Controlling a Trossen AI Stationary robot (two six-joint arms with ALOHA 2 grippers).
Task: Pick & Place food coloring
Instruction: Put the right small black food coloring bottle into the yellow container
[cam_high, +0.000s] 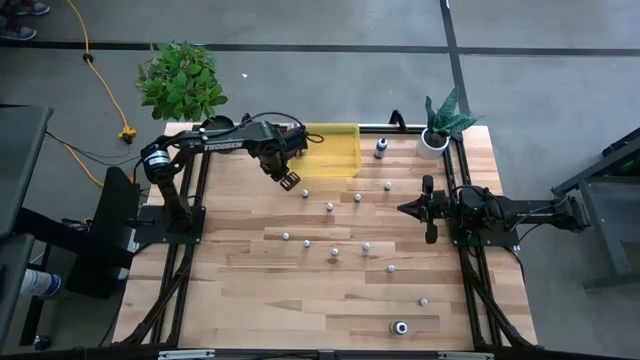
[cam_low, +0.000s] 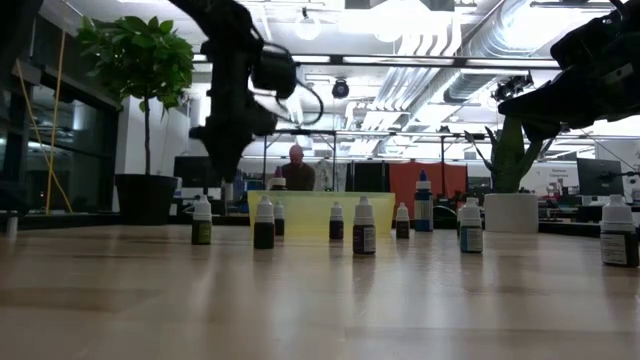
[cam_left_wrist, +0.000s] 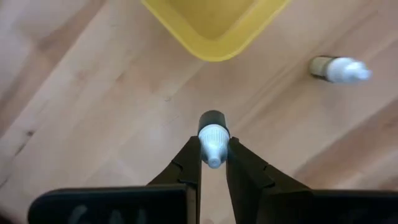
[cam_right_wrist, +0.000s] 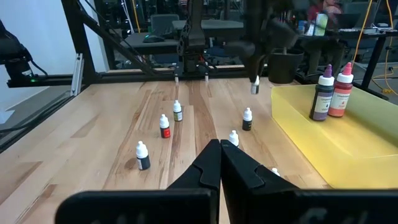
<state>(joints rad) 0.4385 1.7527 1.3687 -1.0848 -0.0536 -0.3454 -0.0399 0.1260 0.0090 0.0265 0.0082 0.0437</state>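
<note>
Several thumb-sized food coloring bottles (cam_high: 334, 253) with whitish caps stand on their bases, scattered over the wooden table. My left gripper (cam_high: 291, 182) hangs beside the near left corner of the yellow see-through bin (cam_high: 335, 150). It is shut on one small dark-bodied bottle (cam_left_wrist: 213, 118), which also shows in the right wrist view (cam_right_wrist: 254, 89), up off the wood. My right gripper (cam_high: 403, 209) waits at the table's right side, shut (cam_right_wrist: 219, 146) and holding nothing. My left gripper pinches the bottle's white cap (cam_left_wrist: 213, 134) between its two fingers (cam_left_wrist: 189, 163), one on each side. The fingers come from above, pointing down. The bottle hangs upright below them, dark body downward, lifted clear of the table.
Taller bottles (cam_high: 380, 148) stand in the bin's left end. A white plant pot (cam_high: 433, 142) sits at the far right corner. Another small bottle (cam_left_wrist: 339, 68) stands close to the held one. The table's near left part shows bare wood (cam_high: 230, 290).
</note>
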